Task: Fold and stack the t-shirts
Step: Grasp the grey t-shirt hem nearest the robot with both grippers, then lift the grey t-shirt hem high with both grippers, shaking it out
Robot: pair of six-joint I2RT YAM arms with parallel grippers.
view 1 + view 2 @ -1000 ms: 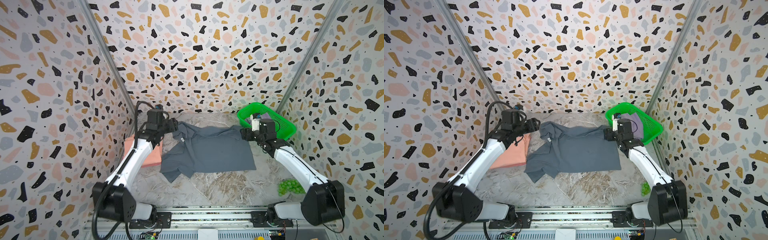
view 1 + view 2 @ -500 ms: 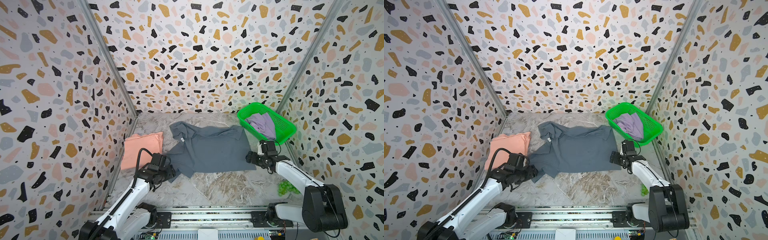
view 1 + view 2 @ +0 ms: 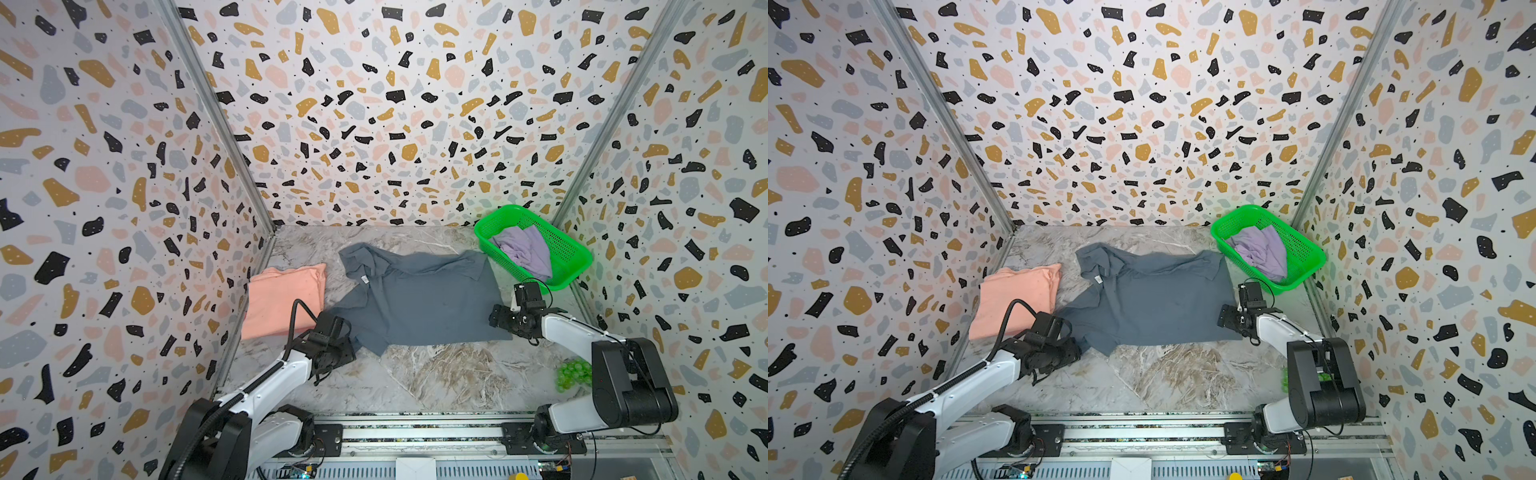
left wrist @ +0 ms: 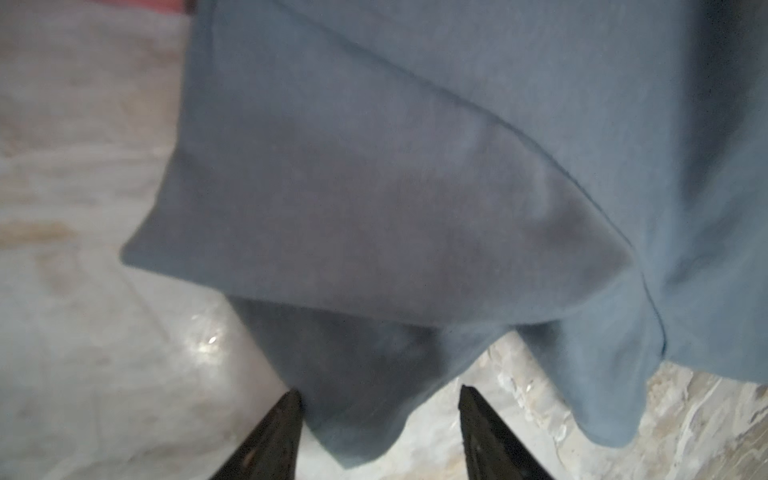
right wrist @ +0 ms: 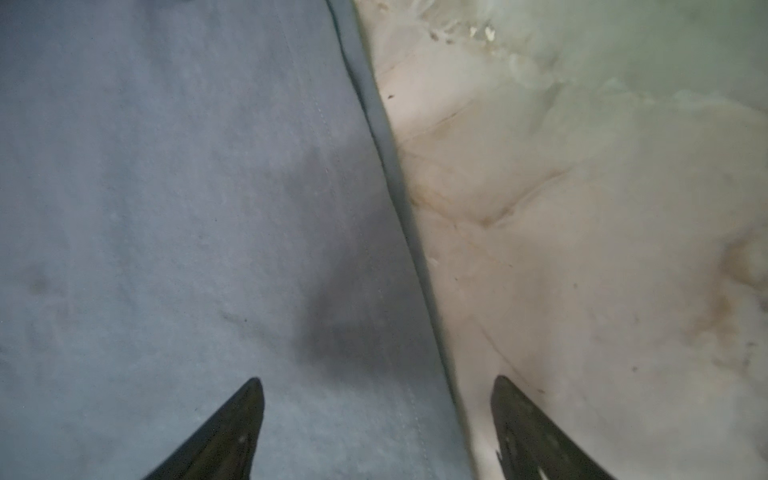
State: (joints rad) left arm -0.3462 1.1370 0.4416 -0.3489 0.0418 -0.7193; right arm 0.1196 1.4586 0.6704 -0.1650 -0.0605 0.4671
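Cloth between both claws: the slate-grey t-shirt (image 3: 419,303) lies spread on the marbled desk (image 3: 436,374), a sleeve tip between the parted jaws of the left claw (image 4: 380,390) and a stitched edge between those of the right claw (image 5: 377,379) — neither has clamped it. The thin, limp knit could slip or bunch if a jaw catches only the top layer, skewing the fold. The salmon-pink t-shirt (image 3: 282,299) lies folded just beside it — the lilac t-shirt (image 3: 523,251) sits crumpled in the green mesh basket (image 3: 573,257).

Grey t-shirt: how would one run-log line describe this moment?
grey t-shirt: spread out, unfolded | left gripper: open, astride sleeve corner | right gripper: open, astride hem edge
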